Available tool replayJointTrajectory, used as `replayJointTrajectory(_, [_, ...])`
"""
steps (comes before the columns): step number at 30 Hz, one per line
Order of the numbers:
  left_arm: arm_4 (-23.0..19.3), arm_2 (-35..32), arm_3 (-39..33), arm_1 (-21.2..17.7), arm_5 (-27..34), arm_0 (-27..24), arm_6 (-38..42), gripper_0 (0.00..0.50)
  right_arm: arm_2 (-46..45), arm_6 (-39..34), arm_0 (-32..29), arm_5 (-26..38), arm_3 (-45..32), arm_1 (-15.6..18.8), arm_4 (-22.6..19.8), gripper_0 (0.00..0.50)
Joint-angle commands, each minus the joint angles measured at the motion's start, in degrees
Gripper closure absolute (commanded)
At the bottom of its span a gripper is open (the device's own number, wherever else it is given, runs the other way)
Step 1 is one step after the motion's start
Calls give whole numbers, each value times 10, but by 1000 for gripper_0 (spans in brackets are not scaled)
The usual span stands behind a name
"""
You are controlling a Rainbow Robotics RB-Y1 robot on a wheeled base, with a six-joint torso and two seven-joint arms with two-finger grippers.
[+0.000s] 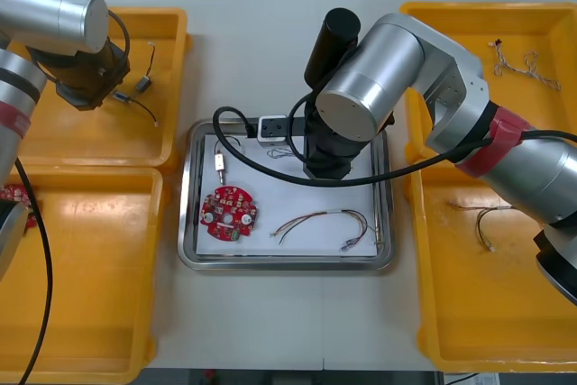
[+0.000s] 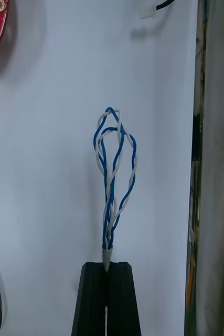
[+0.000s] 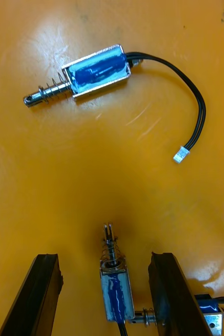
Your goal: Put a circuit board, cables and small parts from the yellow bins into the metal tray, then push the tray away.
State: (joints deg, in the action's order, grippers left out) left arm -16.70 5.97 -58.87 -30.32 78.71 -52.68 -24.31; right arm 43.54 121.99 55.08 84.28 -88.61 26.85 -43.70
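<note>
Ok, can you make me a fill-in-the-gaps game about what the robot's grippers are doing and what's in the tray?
1. The right gripper is shut on a twisted cable that is blue and ____.
2. The left gripper is ____, with a small metal part between its fingers.
3. The round circuit board lying in the metal tray is ____.
Missing words: white; open; red.

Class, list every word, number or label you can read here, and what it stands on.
None readable.
Red circuit board in the metal tray: any print is too small to read.
No print on the yellow bins, the blue and white cable in the right hand, or the metal parts by the left hand.
</note>
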Motion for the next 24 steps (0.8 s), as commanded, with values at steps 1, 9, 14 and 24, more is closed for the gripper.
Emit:
replayJointTrajectory(1, [8, 7, -2, 16, -5, -30, 1, 0, 18, -10, -2, -14, 5, 0, -7, 500])
replayJointTrajectory(9, [12, 7, 13, 24, -5, -30, 1, 0, 26, -10, -3, -14, 5, 12, -17, 381])
replayJointTrajectory(14, [12, 7, 16, 24, -6, -26, 0, 60, 26, -8, -2, -14, 5, 20, -24, 0])
replayJointTrajectory(24, [9, 8, 16, 24, -7, -20, -5, 500, -7, -9, -2, 15, -29, 36, -46, 0])
